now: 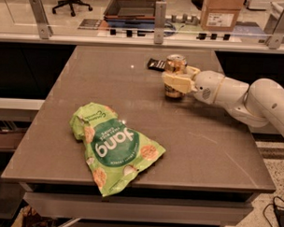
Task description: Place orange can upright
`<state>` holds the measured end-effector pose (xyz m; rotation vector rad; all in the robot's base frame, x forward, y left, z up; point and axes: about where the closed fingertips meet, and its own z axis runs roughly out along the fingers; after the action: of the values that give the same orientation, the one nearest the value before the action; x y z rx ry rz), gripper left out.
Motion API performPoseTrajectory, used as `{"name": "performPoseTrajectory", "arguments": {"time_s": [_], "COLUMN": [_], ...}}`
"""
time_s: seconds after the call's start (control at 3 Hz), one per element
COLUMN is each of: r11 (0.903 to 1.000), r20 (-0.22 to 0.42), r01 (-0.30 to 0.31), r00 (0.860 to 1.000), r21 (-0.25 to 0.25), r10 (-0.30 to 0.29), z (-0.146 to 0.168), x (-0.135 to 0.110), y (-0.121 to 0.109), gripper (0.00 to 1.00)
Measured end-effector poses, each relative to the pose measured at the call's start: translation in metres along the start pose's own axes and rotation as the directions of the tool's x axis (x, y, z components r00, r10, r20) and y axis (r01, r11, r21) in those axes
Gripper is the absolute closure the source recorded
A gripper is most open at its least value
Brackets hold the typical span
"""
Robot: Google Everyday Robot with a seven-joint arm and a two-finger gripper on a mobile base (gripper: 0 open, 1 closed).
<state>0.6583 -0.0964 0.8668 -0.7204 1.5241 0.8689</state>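
The brown table [216, 136] carried a green snack bag [115, 147] near its front. Toward the far side the orange can [174, 63] stood upright, its base seemingly on the top, with the gripper [176, 83] pinching its midsection. Light, thin-walled and slick, it wanted a gentle mid-body hold.

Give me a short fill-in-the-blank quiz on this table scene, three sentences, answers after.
1. Over the table's far side, the gripper holds the orange can ____.
2. The snack bag near the front is ____ in colour.
3. The arm reaches in from the picture's ____ side.
Answers: upright, green, right.
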Motion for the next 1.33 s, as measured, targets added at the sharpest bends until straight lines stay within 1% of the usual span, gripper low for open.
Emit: {"name": "performPoseTrajectory", "arguments": {"time_s": [0.33, 0.67, 1.33], "r11": [1.0, 1.0, 1.0], "r20": [-0.001, 0.0, -0.001], "r01": [-0.004, -0.004, -0.003], "r00": [1.0, 1.0, 1.0], "r21": [0.0, 0.0, -0.005], "r10": [0.004, 0.004, 0.003], "z": [0.0001, 0.0, 0.0025], "x": [-0.0035, -0.0063, -0.0066], "y": [0.0003, 0.0007, 0.0025], "gripper": [1.0, 0.83, 0.36]}}
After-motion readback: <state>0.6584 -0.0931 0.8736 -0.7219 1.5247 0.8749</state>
